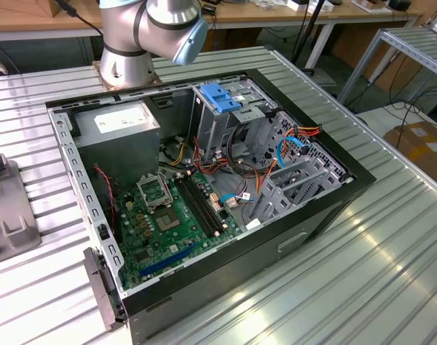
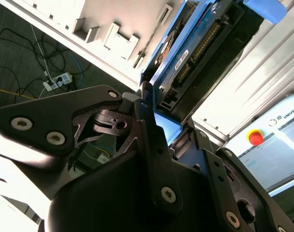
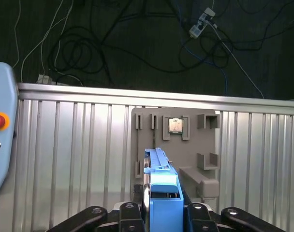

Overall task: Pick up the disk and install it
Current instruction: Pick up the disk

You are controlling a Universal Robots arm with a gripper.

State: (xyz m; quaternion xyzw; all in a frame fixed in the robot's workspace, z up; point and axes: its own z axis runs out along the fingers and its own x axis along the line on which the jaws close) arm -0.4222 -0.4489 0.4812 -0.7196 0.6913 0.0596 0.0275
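Gripper (image 3: 164, 209) clamped on disk (image 3: 160, 176), by carrier sides. Likely stiff, light, slick plastic; circuit board (image 2: 198, 41) fragile. Open case (image 1: 226, 180) mid-frame, exterior view.

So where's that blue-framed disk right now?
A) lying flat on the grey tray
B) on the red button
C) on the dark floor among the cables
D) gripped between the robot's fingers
D: in both wrist views the disk stands between the two sides of the gripper, which is closed on it, with the grey tray on the ribbed table beyond it.
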